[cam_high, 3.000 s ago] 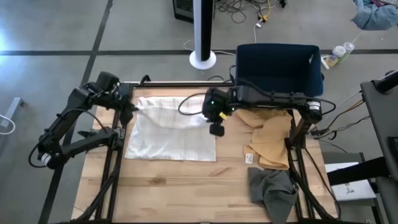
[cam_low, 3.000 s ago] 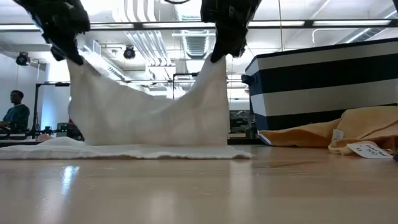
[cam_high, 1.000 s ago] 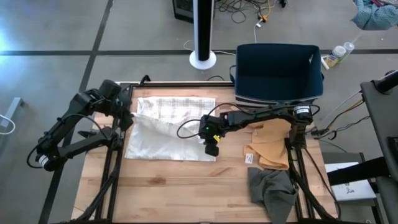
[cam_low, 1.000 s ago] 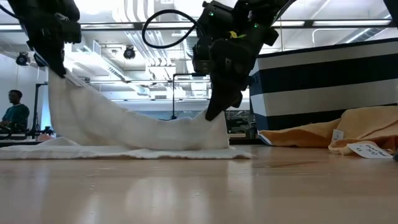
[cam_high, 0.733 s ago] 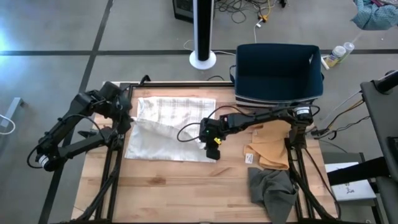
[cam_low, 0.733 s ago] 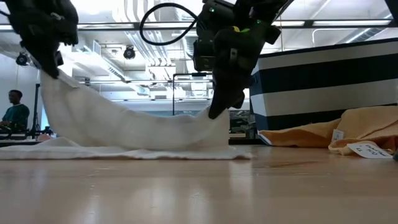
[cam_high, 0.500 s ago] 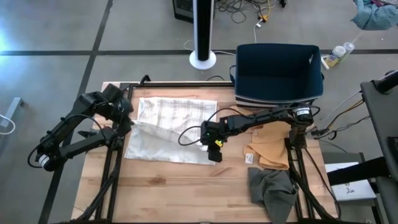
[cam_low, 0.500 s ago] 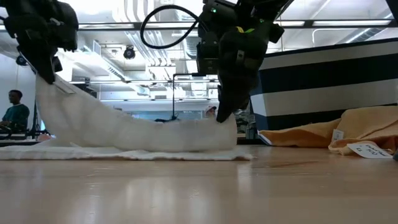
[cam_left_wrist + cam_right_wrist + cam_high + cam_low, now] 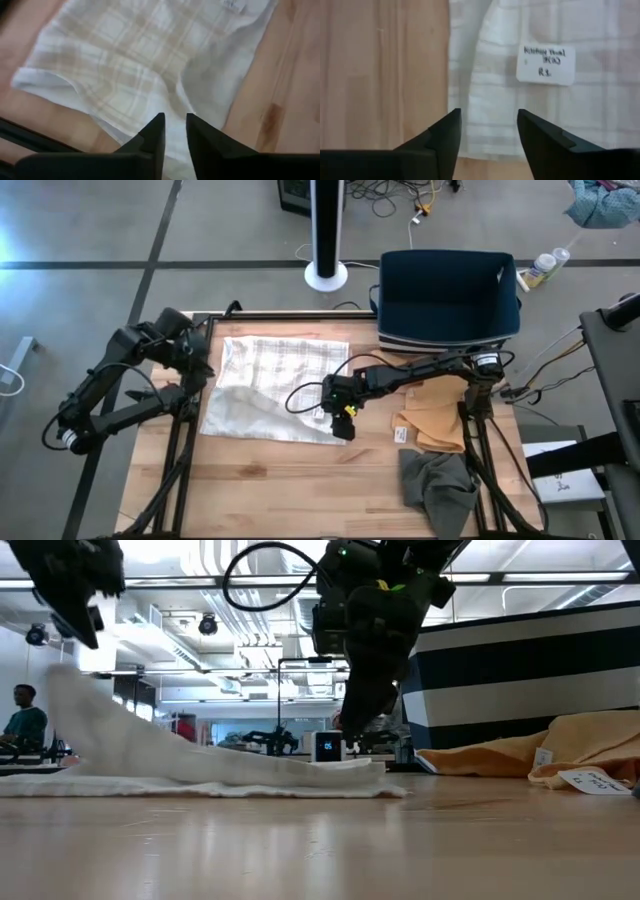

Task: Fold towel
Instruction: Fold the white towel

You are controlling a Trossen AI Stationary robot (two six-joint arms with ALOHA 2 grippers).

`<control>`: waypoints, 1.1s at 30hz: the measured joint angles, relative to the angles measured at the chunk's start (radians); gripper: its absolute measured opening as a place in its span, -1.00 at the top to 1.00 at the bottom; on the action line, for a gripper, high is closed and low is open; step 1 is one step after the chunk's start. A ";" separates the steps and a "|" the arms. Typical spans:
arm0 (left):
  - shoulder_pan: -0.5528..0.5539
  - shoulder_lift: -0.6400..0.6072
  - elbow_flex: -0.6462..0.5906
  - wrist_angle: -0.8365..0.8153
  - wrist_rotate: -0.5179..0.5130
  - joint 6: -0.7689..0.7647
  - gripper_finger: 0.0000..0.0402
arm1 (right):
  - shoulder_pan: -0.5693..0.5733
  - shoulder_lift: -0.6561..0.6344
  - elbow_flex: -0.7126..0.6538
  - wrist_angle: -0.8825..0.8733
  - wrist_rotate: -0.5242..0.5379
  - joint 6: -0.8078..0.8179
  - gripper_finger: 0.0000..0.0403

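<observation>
The white towel (image 9: pixel 280 380) with faint tan checks lies on the left half of the wooden table, doubled over on itself, and bears a white label (image 9: pixel 545 64). My right gripper (image 9: pixel 344 428) stands open just above the towel's near right corner (image 9: pixel 470 125), one finger on either side of the hem without touching it. My left gripper (image 9: pixel 203 368) hangs above the towel's left edge, its fingers (image 9: pixel 173 131) a little apart with nothing between them. In the low view the towel's left part (image 9: pixel 75 700) is still raised and blurred below that gripper (image 9: pixel 85 615).
A tan cloth (image 9: pixel 435 405) with a white tag and a grey cloth (image 9: pixel 440 485) lie on the table's right side. A dark blue bin (image 9: pixel 448 295) stands at the far right. Bare wood (image 9: pixel 280 490) stretches along the near edge. A person (image 9: pixel 22 725) sits far behind the table.
Both grippers have opened and let go of the towel's lifted edge. The right corner has dropped flat onto the lower layer near the table's middle; the left part is sinking. My right gripper has come down and toward the table's near edge; my left has stayed at about the same height.
</observation>
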 joint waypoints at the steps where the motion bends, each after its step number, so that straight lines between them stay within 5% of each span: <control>1: 0.000 0.003 0.018 -0.003 0.000 0.000 0.60 | 0.006 0.000 0.000 0.005 0.000 -0.002 0.02; 9: 0.000 -0.008 0.026 -0.010 0.085 -0.037 0.42 | 0.073 0.000 -0.006 0.010 0.118 -0.012 -0.07; 19: -0.070 -0.041 -0.058 0.137 0.293 -0.140 0.54 | 0.170 0.000 -0.060 0.009 0.220 -0.007 -0.02; 26: -0.324 -0.064 -0.143 0.422 0.262 -0.393 0.62 | 0.197 0.000 -0.081 0.022 0.370 0.039 -0.01; 33: -0.736 0.014 -0.321 0.893 -0.006 -0.672 0.63 | 0.198 0.012 -0.097 0.038 0.367 -0.004 0.01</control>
